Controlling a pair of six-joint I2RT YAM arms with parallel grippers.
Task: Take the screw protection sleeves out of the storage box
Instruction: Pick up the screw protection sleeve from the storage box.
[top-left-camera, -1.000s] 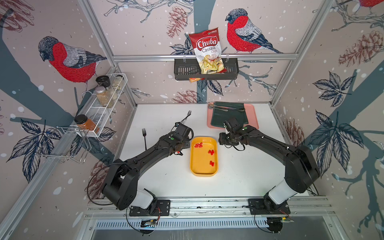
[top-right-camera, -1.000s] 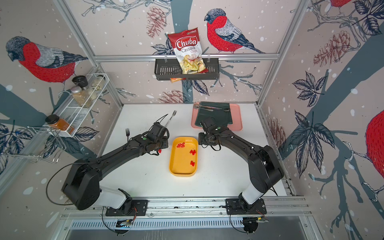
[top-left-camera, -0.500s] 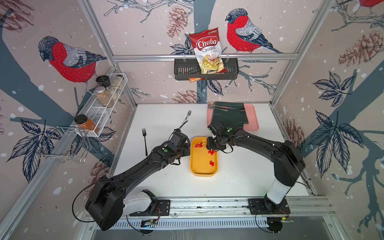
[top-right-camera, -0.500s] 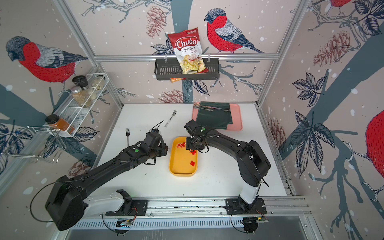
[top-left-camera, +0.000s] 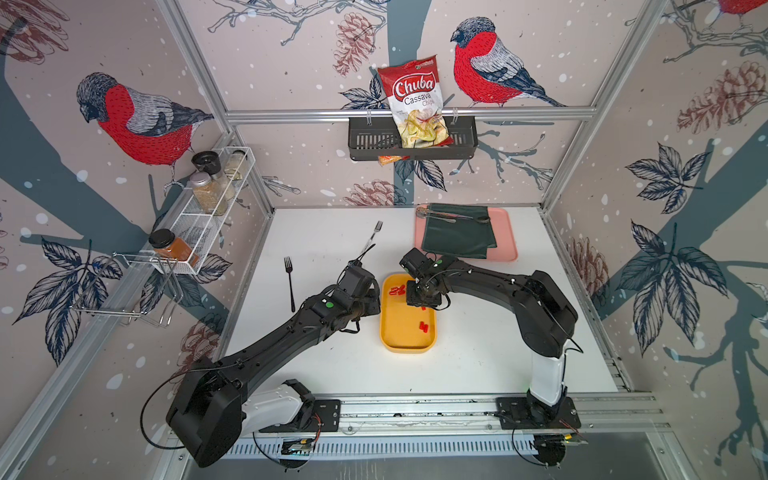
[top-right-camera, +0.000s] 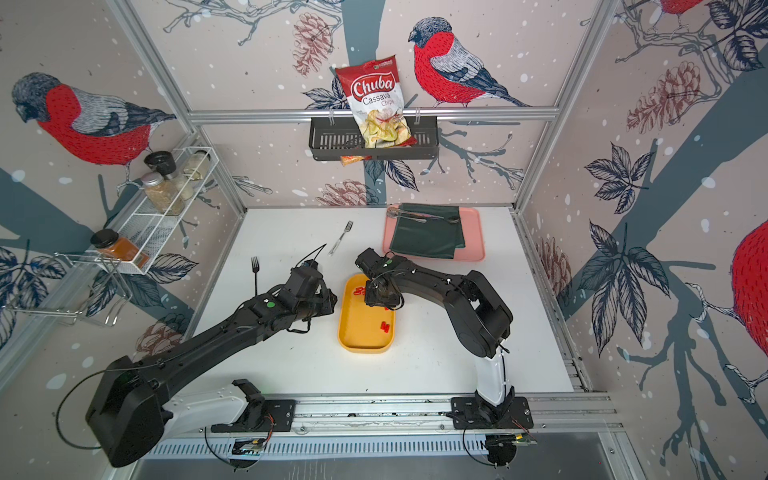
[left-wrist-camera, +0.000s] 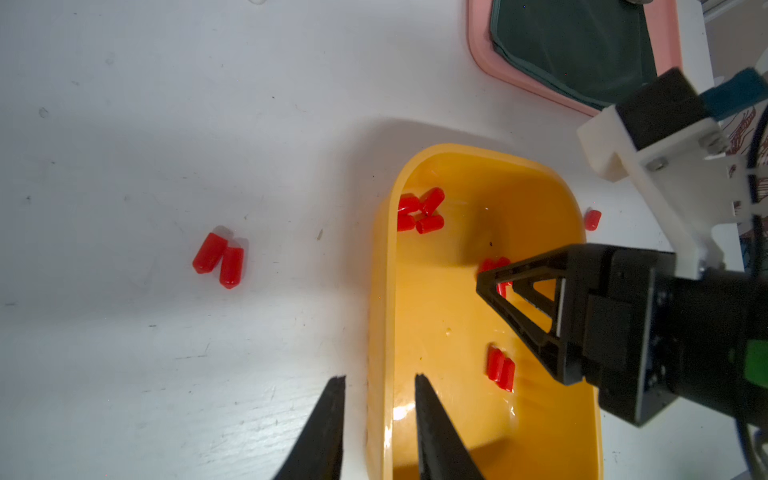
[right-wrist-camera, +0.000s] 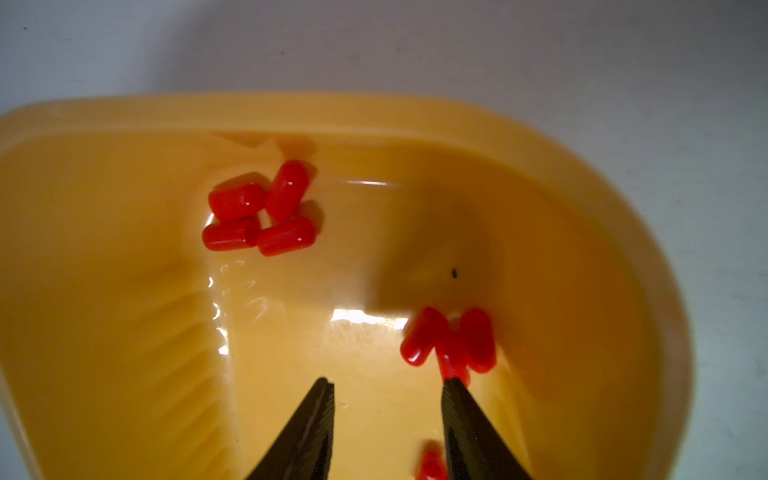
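Table (top-left-camera: 478, 353) at mid-frame is carrying the storage box (top-left-camera: 405, 348); screw protection sleeves (top-left-camera: 423, 327) inside are partly hiding beneath the right end effector (right-wrist-camera: 388, 382), jaws apart; left end effector (left-wrist-camera: 379, 377) is straddling its rim, apart.

The only lettering I can read from here is on the red snack bag (top-left-camera: 417, 104) standing in the black slotted basket (top-left-camera: 365, 139) that hangs on the back wall. It reads "Chuba" in big white script on a red badge, with "Cassava Chips" printed just beneath. Both top views show this. A small mark at the upper edge of the bag (top-right-camera: 376, 104) is too tiny to make out.
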